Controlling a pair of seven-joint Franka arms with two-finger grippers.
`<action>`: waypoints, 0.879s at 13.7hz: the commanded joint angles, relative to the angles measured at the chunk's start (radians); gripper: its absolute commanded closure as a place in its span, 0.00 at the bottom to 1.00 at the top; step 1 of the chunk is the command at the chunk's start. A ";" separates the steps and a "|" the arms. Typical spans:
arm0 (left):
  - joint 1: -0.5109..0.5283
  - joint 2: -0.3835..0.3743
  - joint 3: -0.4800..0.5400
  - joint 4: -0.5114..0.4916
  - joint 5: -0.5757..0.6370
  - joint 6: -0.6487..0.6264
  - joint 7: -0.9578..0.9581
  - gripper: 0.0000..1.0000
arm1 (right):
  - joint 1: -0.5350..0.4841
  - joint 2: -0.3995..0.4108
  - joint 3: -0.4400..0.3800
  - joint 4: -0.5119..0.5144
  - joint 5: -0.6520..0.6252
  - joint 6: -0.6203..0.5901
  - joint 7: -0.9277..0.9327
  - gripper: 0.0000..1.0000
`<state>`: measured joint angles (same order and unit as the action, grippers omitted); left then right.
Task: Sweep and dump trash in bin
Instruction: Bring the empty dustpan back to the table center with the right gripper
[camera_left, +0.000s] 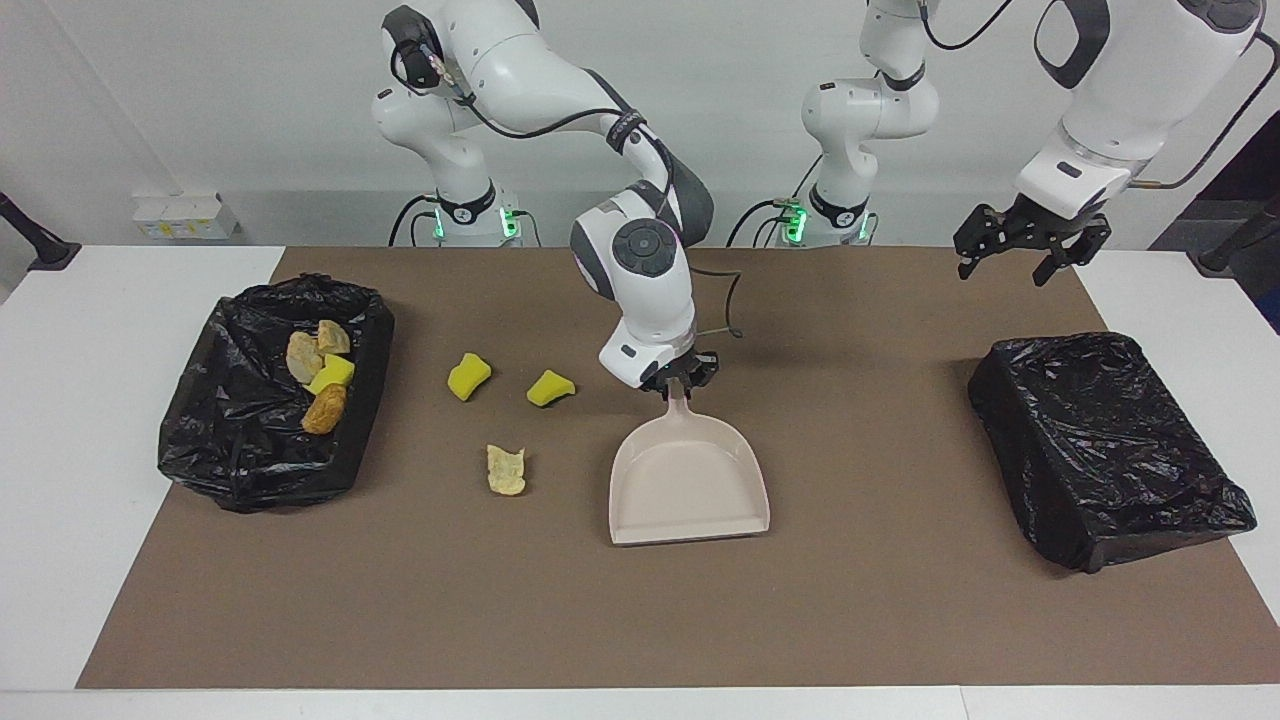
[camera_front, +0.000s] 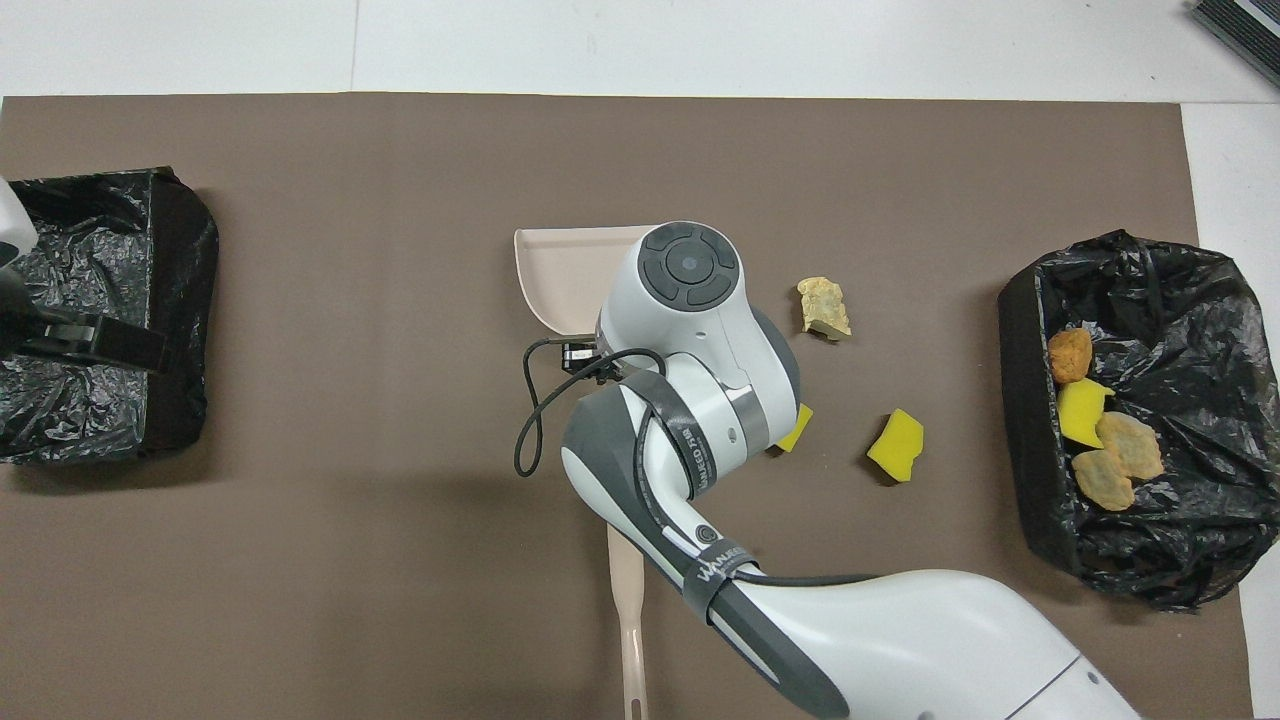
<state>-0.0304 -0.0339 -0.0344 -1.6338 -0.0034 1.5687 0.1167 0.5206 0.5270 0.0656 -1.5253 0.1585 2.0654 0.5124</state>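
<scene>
My right gripper (camera_left: 680, 384) is shut on the handle of the beige dustpan (camera_left: 690, 480), which lies flat on the brown mat; in the overhead view my arm hides the gripper and only part of the pan (camera_front: 560, 275) shows. Three pieces of trash lie on the mat between pan and bin: two yellow sponge chunks (camera_left: 468, 376) (camera_left: 550, 388) and a pale bread piece (camera_left: 506, 470). Several more pieces (camera_left: 322, 378) lie in the open black-lined bin (camera_left: 250, 450) at the right arm's end. My left gripper (camera_left: 1030, 250) is open and empty, raised at the left arm's end.
A black bag-wrapped box (camera_left: 1100, 440) sits at the left arm's end, under my left gripper (camera_front: 100, 342) in the overhead view. The dustpan's long beige handle (camera_front: 628, 620) lies nearer to the robots than the pan. White table (camera_left: 110, 300) surrounds the mat.
</scene>
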 joint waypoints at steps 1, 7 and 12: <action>0.017 -0.003 -0.012 -0.012 0.017 0.010 0.009 0.00 | -0.007 0.018 0.005 0.008 -0.004 0.015 -0.003 0.96; 0.017 -0.003 -0.012 -0.024 0.017 0.024 0.009 0.00 | -0.001 -0.109 0.006 -0.004 -0.059 -0.138 -0.005 0.00; 0.006 0.035 -0.013 -0.057 0.005 0.126 0.014 0.00 | 0.018 -0.350 0.008 -0.186 -0.047 -0.301 0.014 0.00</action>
<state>-0.0304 -0.0181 -0.0363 -1.6628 -0.0034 1.6484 0.1173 0.5296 0.2894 0.0683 -1.5592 0.1172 1.7631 0.5117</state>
